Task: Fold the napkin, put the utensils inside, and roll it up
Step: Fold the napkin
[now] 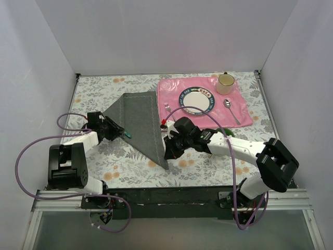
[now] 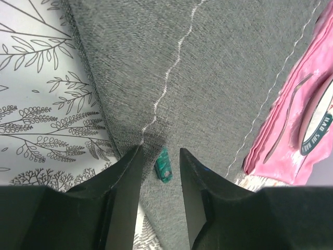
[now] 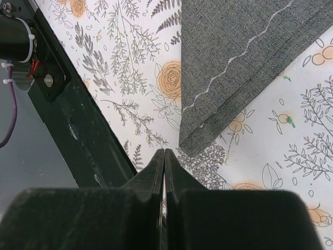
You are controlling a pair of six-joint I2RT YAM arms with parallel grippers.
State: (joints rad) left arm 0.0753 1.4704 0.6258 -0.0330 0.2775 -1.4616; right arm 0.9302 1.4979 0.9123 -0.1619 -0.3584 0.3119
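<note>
The napkin (image 1: pixel 139 121) lies folded into a dark grey triangle on the flowered table, left of the pink mat. My left gripper (image 1: pixel 121 132) stands open over the napkin's left edge (image 2: pixel 208 78), its jaws apart with only a small teal tag (image 2: pixel 164 165) on the cloth between them. My right gripper (image 1: pixel 168 153) is shut and holds nothing. It hovers just short of the napkin's near corner (image 3: pixel 195 143). A fork (image 1: pixel 169 111) lies on the mat left of the plate, and a spoon (image 1: pixel 231 111) lies to the plate's right.
The pink mat (image 1: pixel 244 112) carries a plate (image 1: pixel 196 100) and a cream cup (image 1: pixel 225 83). White walls close in the table on three sides. The black base rail (image 3: pixel 67 120) runs close beside my right gripper.
</note>
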